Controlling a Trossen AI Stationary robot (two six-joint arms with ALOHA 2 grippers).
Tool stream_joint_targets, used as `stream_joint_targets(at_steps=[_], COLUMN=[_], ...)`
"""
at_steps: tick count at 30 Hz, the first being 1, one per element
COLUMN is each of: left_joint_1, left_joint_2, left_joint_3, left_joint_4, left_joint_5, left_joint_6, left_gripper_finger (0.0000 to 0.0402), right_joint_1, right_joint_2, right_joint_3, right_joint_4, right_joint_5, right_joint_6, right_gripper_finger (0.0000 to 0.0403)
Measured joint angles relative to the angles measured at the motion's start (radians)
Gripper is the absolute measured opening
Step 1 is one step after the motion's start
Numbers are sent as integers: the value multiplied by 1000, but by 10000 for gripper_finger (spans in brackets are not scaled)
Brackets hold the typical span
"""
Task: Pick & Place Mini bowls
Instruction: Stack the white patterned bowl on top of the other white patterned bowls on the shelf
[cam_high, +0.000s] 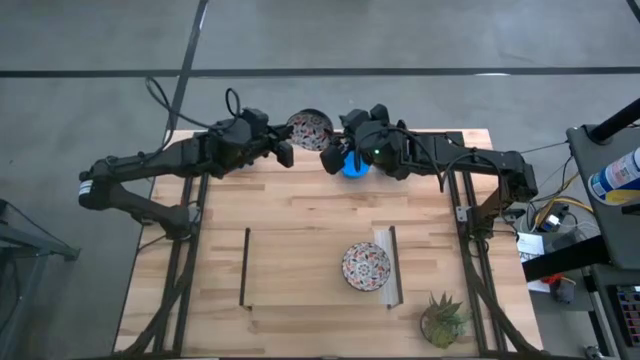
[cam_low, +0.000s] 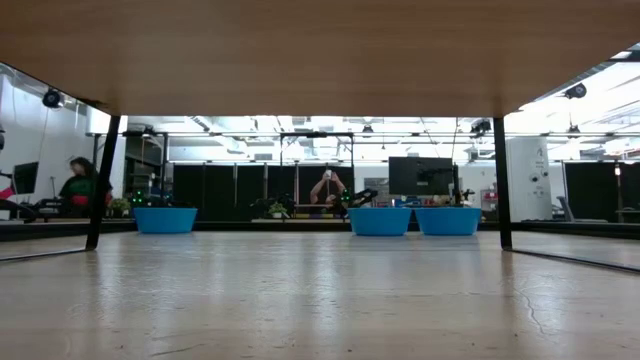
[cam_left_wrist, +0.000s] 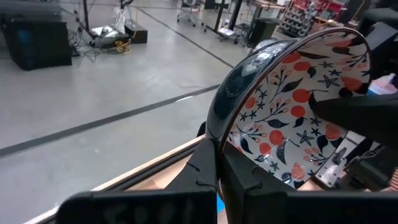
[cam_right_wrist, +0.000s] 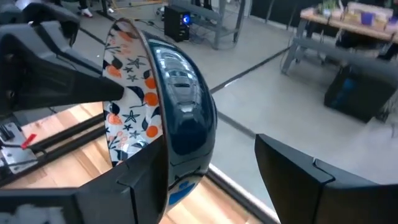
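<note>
Two claws meet at the tabletop's (cam_high: 300, 220) far edge: left claw (cam_high: 290, 150) clenched on a floral bowl (cam_high: 309, 129), right claw (cam_high: 333, 155) spread beside it, over a blue bowl (cam_high: 355, 165). Wrist views: bowl (cam_left_wrist: 292, 118) held upright by its rim, between the right claw's fingers (cam_right_wrist: 118, 193). Handover seems underway; next, the right claw needs to close.

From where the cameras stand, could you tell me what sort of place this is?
Probably a robotics lab or workshop: a wooden table on bare concrete floor, a monitor and desks beyond, cables and equipment about.
</note>
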Motion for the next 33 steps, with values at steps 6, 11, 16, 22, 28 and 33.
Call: stream_joint_targets(at_steps=[6, 11, 16, 22, 28, 33], left_joint_1=[0, 0, 0, 0, -2, -2], left_joint_2=[0, 0, 0, 0, 0, -3], left_joint_3=[1, 2, 2, 2, 2, 2], left_joint_4=[9, 9, 10, 10, 42, 87], left_joint_5=[4, 4, -12, -13, 13, 100], left_joint_6=[22, 25, 24, 24, 70, 133], left_gripper_finger=[0, 0, 0, 0, 5, 48], right_joint_1=[1, -2, -2, -2, -6, -19], right_joint_2=[0, 0, 0, 1, 1, -2], right_joint_3=[-3, -3, -3, -3, -3, -3], right_joint_4=[21, 24, 34, 44, 62, 57], right_joint_5=[-1, -1, 1, -12, -22, -20], right_joint_6=[-107, -87, -85, -85, -80, -82], right_gripper_finger=[231, 230, 215, 150, 47, 16])
